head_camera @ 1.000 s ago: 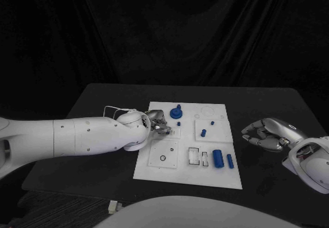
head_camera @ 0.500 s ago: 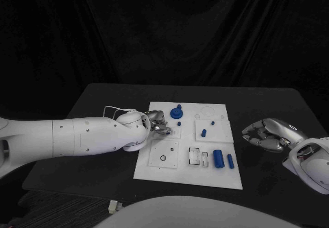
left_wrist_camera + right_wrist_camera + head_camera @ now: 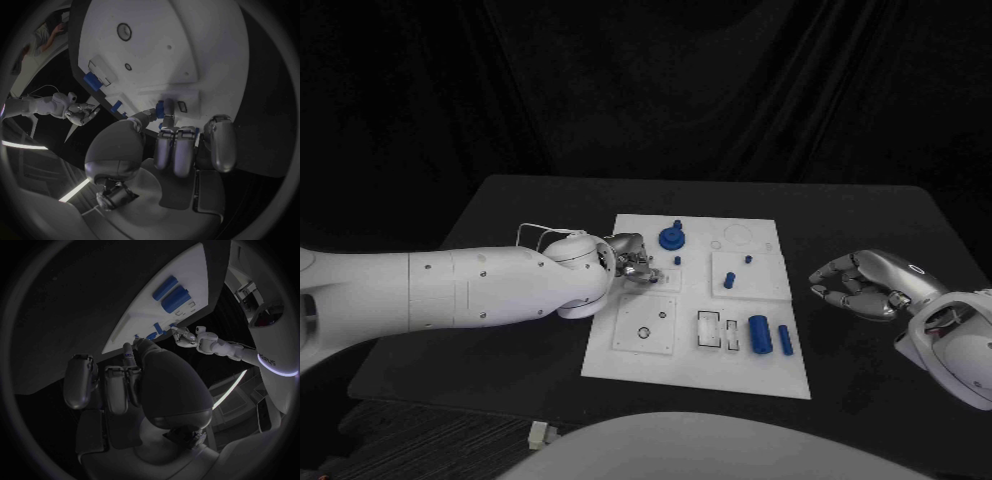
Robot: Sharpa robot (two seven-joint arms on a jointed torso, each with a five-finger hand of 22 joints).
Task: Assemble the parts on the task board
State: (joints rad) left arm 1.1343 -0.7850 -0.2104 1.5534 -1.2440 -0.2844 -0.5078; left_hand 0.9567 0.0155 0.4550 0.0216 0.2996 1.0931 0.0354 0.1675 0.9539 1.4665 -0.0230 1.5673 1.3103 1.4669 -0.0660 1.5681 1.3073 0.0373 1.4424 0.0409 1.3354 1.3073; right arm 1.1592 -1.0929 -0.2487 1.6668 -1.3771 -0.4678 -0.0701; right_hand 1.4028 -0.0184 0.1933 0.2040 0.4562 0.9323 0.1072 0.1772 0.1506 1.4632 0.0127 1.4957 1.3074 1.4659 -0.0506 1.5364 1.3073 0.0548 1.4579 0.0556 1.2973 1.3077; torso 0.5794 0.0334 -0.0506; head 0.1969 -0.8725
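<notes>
A black counter (image 3: 516, 330) is seen, its dark top matte and its corners rounded. Behind it a black curtain (image 3: 646, 90) is hung in folds across the whole background. Near the counter's front edge, below it, a small pale object (image 3: 537, 435) is seen; what it is cannot be told.

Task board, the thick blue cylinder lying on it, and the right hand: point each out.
Task board (image 3: 625, 362), head view, bare near-left corner.
Thick blue cylinder (image 3: 759, 334), head view, middle of its side.
Right hand (image 3: 865, 285), head view, middle of the curled fingers.
</notes>
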